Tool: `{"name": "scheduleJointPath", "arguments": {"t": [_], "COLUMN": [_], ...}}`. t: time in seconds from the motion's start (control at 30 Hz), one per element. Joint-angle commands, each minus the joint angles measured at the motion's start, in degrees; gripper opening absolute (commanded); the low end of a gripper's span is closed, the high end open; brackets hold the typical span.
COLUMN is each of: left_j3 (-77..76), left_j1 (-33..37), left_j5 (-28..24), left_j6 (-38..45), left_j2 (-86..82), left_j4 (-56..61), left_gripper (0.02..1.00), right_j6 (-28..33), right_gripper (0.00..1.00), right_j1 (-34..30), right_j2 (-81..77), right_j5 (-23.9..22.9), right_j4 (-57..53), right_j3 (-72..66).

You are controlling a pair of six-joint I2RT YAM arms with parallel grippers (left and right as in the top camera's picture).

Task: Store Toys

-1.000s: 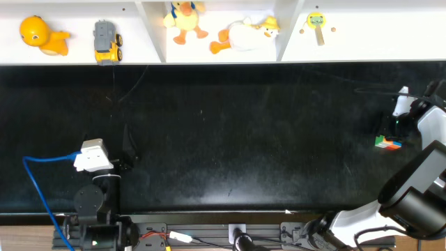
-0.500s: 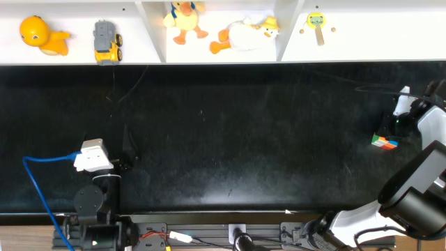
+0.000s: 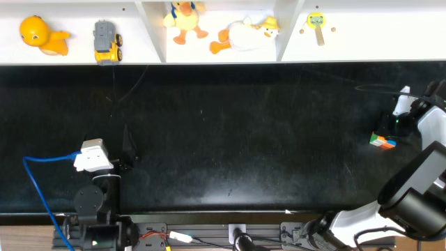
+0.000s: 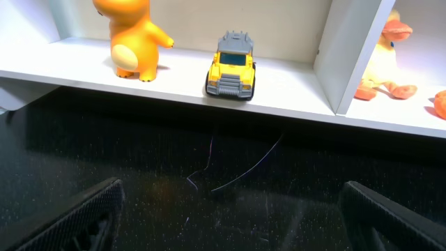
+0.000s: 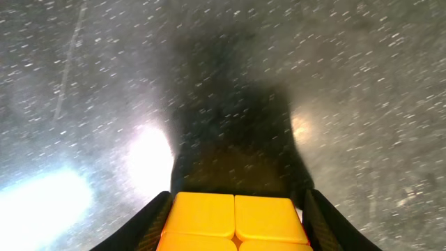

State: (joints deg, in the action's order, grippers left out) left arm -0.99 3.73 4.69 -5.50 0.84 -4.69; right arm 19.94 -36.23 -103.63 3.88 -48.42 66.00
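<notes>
A multicoloured puzzle cube (image 3: 382, 141) is at the far right of the black table, with my right gripper (image 3: 390, 132) shut on it. The right wrist view shows the cube's yellow face (image 5: 233, 217) wedged between the two dark fingers (image 5: 150, 224), above the black mat. My left gripper (image 4: 233, 226) stands open near the table's front left, with nothing between its fingers (image 4: 77, 216). It faces the white shelf (image 4: 293, 97), where an orange duck (image 4: 132, 35) and a yellow toy truck (image 4: 233, 64) stand.
The shelf (image 3: 223, 57) along the back has dividers. It holds the orange duck (image 3: 43, 35), the truck (image 3: 106, 42), a yellow plush duck (image 3: 185, 19), a white plush duck (image 3: 244, 35) and a small yellow toy (image 3: 316, 24). A blue cable (image 3: 38, 183) loops by the left arm.
My right gripper has shifted the cube slightly to the left across the table. The left arm has stayed still.
</notes>
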Motion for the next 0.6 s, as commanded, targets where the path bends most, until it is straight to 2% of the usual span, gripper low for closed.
{"name": "scheduleJointPath", "arguments": {"t": [0.03, 0.17, 0.47, 0.6], "left_j3": [0.5, 0.5, 0.5, 0.5], "left_j1": [-0.1, -0.1, -0.1, -0.1], "left_j5": [-0.7, -0.7, -0.7, -0.7], "left_j6": [1.2, 1.2, 1.2, 1.2], "left_j2": [-0.7, -0.7, -0.7, -0.7], "left_j4": [0.1, 0.1, 0.1, 0.1], "left_gripper": [0.998, 0.998, 0.998, 0.996], "right_j6": [-1.8, -2.1, -5.4, -5.9], "right_gripper": [0.329, 0.316, 0.303, 0.169], "right_j1": [1.0, 2.0, 6.5, 8.5], "right_j2": [4.3, 9.5, 22.6, 26.2], "right_j5": [2.9, 4.3, 3.5, 0.9], "right_j4": [-1.0, -1.9, -3.7, -3.1], "right_j3": [-0.9, -0.9, -0.9, -0.9]}}
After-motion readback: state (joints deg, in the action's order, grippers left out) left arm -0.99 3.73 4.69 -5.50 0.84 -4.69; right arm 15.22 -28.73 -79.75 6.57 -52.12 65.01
